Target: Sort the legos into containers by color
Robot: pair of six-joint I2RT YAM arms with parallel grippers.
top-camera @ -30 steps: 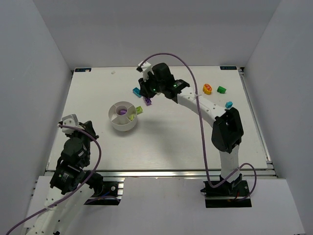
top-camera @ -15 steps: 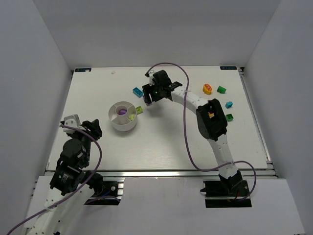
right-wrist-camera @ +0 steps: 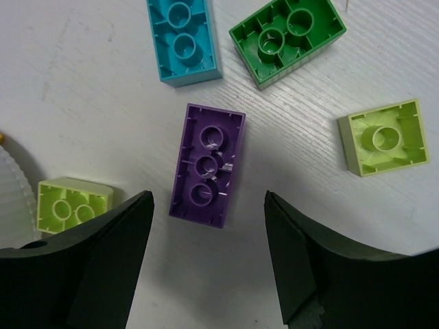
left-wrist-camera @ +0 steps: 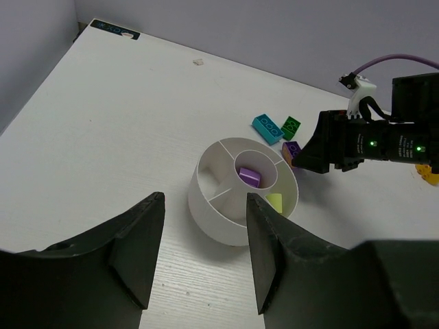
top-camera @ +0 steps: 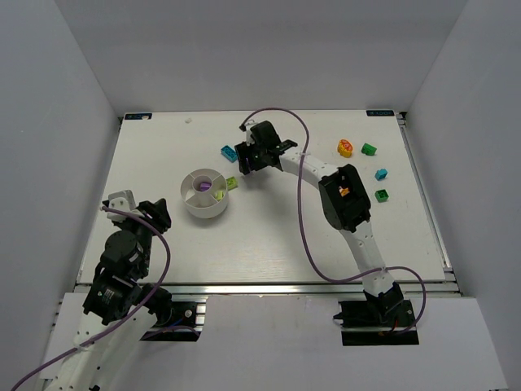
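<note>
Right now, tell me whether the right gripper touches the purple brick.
Apart. In the right wrist view the purple brick lies between the right gripper's open fingers, with bare table showing on both sides.

The right pincer (top-camera: pixel 242 156) sits just beside a cyan lego (top-camera: pixel 227 151); white bowl (top-camera: pixel 203 211) near.

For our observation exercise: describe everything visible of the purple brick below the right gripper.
The purple brick is a glossy plastic oblong lying hollow side up, three round tubes inside its rim. It rests flat on the white table, slightly angled, touching no other brick, beneath the open right gripper.
</note>
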